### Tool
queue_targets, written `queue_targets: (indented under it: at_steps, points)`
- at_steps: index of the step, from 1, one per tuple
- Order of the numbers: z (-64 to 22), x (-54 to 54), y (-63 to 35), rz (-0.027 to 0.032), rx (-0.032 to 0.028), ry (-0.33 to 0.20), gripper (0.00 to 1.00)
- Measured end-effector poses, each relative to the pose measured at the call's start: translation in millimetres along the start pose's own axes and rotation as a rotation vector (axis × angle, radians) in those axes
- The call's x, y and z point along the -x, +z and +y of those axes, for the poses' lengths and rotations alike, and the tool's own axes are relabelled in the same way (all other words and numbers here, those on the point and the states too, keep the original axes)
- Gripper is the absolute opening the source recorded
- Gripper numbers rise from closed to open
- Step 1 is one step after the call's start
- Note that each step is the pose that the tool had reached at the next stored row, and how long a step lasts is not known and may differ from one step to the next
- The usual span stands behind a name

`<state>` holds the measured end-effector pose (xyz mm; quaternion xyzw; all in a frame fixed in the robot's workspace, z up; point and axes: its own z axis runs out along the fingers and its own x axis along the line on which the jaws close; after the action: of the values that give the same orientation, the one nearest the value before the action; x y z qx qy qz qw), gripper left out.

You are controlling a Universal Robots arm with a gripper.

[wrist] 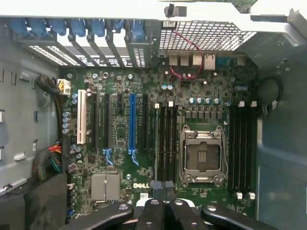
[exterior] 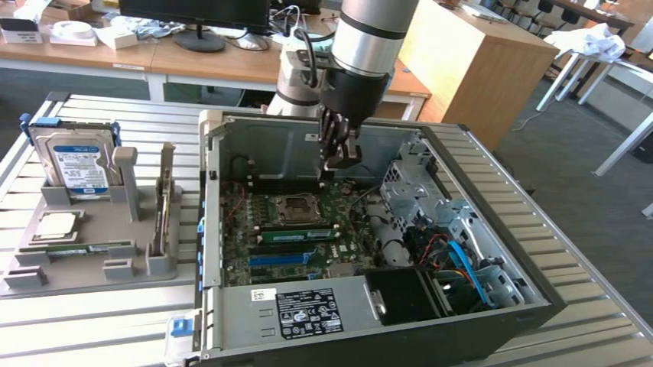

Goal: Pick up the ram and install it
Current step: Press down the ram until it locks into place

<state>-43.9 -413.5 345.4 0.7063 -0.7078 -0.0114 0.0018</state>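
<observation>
Exterior view showed the gripper [exterior: 340, 159] closed on nothing, hanging inside the open computer case [exterior: 490, 229] above the motherboard [exterior: 306, 229]. The ram [exterior: 297, 233] appeared to stand in a slot just below it, already seated, while another green stick [exterior: 82, 248] lay on the tray [exterior: 92, 279] on the tabletop. Such a stick is light, stiff and thin but fragile — best held by its long bare edges, clear of chips and contacts.

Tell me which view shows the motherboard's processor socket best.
The wrist view: it looks straight onto the processor socket, its metal frame whole. The exterior view shows it at a slant, with the gripper above it.
</observation>
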Motion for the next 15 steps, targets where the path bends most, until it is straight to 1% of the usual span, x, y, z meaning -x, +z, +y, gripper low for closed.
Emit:
queue_targets:
  at_steps: [3,15]
  points:
    - [-2.3,-0.1,0.0,0.0000,0.0000,0.000,0.10]
    - [-2.3,-0.1,0.0,0.0000,0.0000,0.000,0.10]
